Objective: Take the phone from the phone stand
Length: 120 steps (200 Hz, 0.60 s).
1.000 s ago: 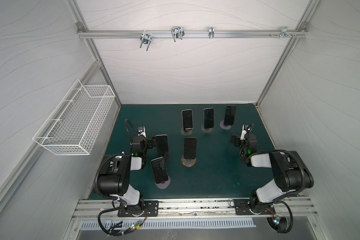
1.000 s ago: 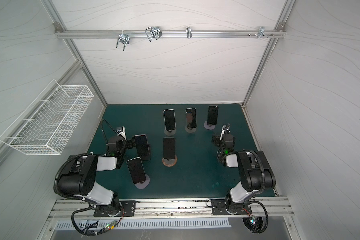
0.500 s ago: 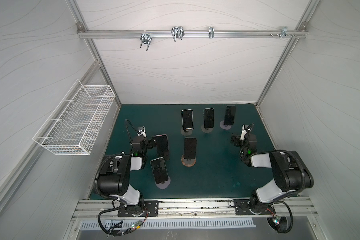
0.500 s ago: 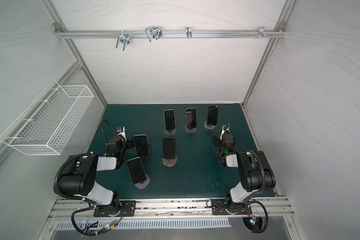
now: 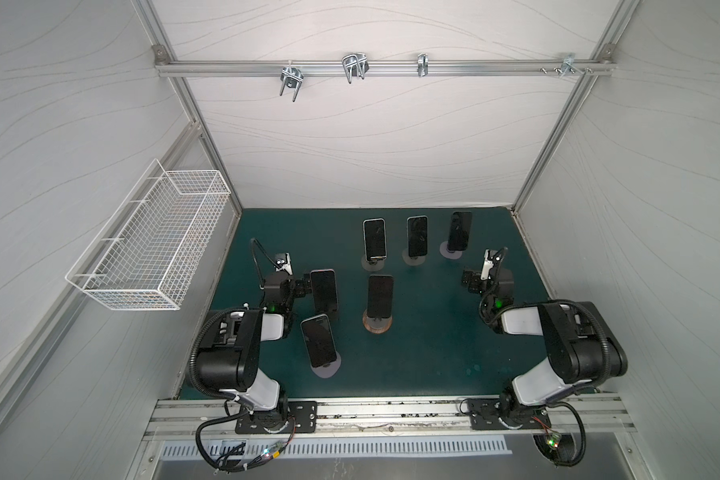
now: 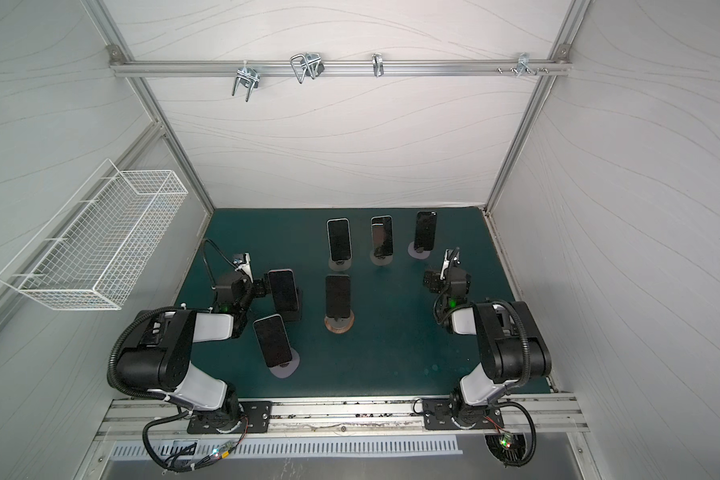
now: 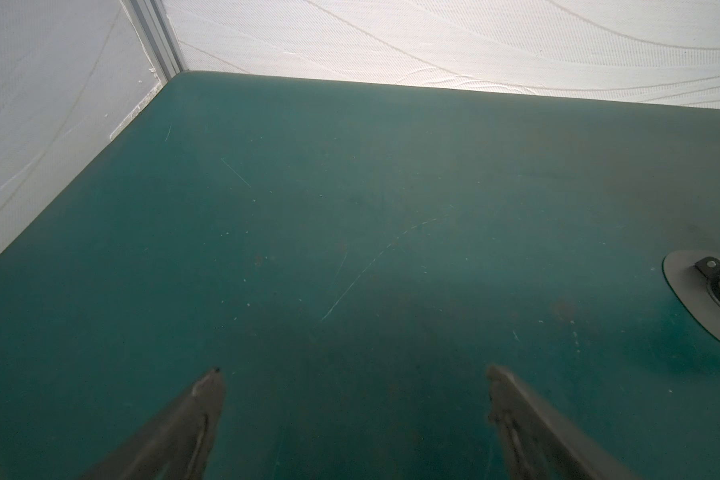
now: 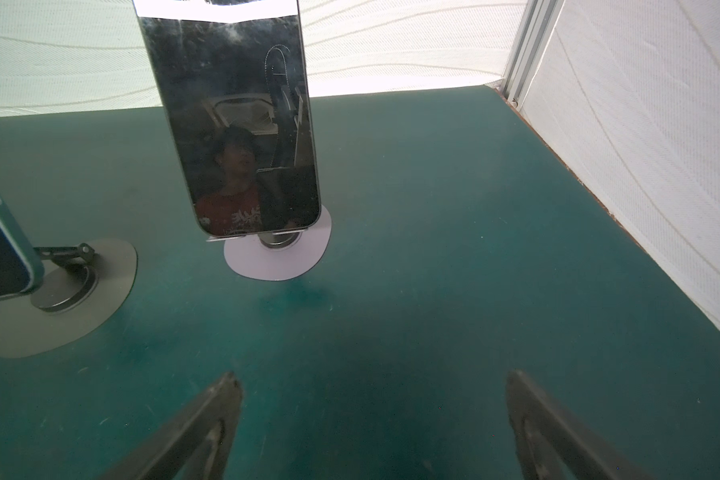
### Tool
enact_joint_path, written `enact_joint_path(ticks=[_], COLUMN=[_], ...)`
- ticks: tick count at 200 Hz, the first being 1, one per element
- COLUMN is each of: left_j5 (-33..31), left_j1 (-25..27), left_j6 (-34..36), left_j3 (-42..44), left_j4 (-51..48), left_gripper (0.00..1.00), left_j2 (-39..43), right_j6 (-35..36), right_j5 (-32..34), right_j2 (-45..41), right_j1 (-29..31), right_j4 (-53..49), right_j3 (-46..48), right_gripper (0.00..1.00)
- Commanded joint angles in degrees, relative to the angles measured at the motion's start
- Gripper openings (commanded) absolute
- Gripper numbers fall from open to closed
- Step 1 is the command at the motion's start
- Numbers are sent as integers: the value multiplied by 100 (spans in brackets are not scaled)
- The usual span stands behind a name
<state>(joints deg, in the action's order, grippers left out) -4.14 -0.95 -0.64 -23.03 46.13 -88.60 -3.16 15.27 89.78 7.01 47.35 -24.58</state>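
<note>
Several dark phones stand upright on stands on the green mat [image 5: 425, 357]. In both top views, three form a back row [image 5: 374, 238] [image 5: 417, 236] [image 5: 459, 231], one stands mid-table on a round wooden base [image 5: 380, 296], and two are at the left [image 5: 324, 291] [image 5: 318, 340]. My left gripper [image 5: 285, 286] [image 7: 355, 370] hangs low beside the upper left phone [image 6: 283, 289], open and empty. My right gripper [image 5: 485, 278] [image 8: 373, 374] is open and empty, short of the back-right phone [image 8: 233, 124] on its pale base [image 8: 275, 262].
A white wire basket [image 5: 154, 245] hangs on the left wall. White walls close in the mat at the back and on both sides. A grey stand base [image 7: 691, 286] shows at the edge of the left wrist view, and another grey stand [image 8: 63, 291] in the right wrist view.
</note>
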Motion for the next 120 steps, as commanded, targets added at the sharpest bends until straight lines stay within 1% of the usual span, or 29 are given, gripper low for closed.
enact_joint_path(ticks=[1,20,52,80,95,103,120], left_j5=[-60,-94,-27,278,386,469,852], left_j1=[25,1,-28,-101,-182,-263,-510], left_j6=[10,-40,-60,-40,-100,-160,-315], left_j3=[-150,-220,-571,-660,-791,-877,-996], left_j4=[170,-34,-790,-989,-1324,-1569,-1873], left_gripper=[100,100,100,100,100,100,100], left_j2=[-33,92,197,309,444,544,696], right_j6=[41,28,31,39,89,85,-13], right_j5=[-49,-50,-50,-4,-246,-215,-271], right_j2=[-15,-13,-14,-89,-327,-576,-1246], right_j1=[-8,-9,-6,-11,-62,-58,-161], right_j4=[-43,-43,-39,1,-52,-320,-1305], right_j3=[24,24,24,67,143,111,-114], right_gripper=[99,99,99,99,99,99,99])
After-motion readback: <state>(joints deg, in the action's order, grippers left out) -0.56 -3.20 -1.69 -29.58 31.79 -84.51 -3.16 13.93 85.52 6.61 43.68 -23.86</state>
